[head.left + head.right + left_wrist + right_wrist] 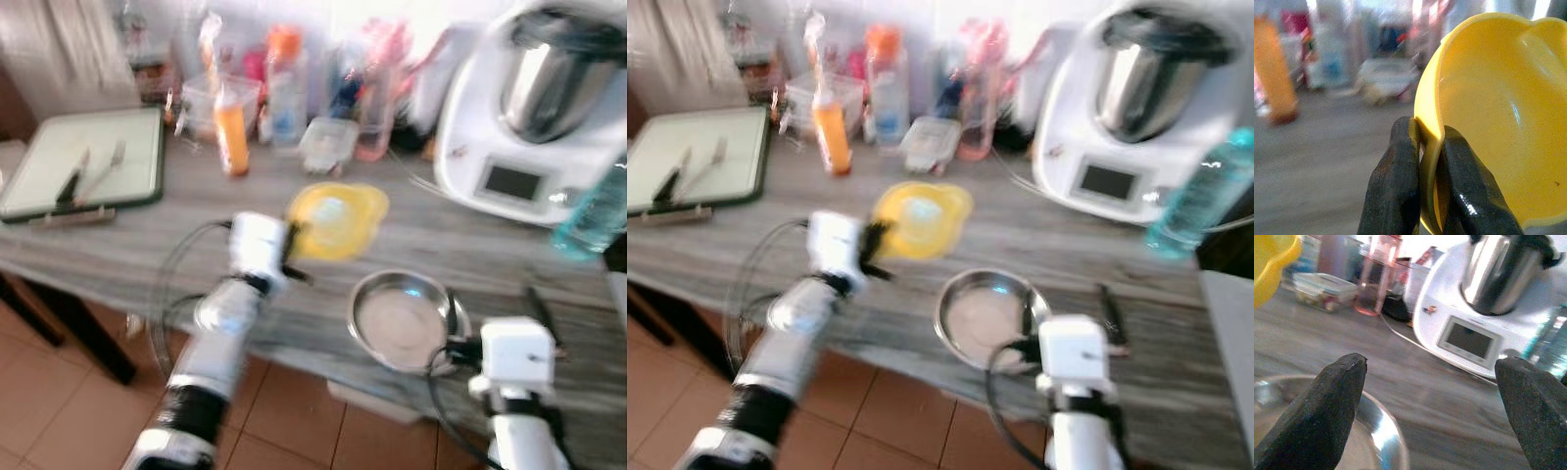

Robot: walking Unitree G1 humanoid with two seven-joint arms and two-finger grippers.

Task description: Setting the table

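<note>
Head views blurred. Left gripper (1422, 196): 2 fingers (1393, 191) clenched on the rim of the yellow bowl (337, 219), bowl tilted above the grey wood-grain surface (118, 250). Landmark: steel bowl (404, 318) on the surface's near edge. Yellow bowl just behind it, to the left. Right gripper (1430, 382) at the steel bowl's right rim, fingers spread wide, grasping nothing. White kitchen machine (534, 108) behind it, to the right. Green-rimmed tray (88, 166) with cutlery far left.
</note>
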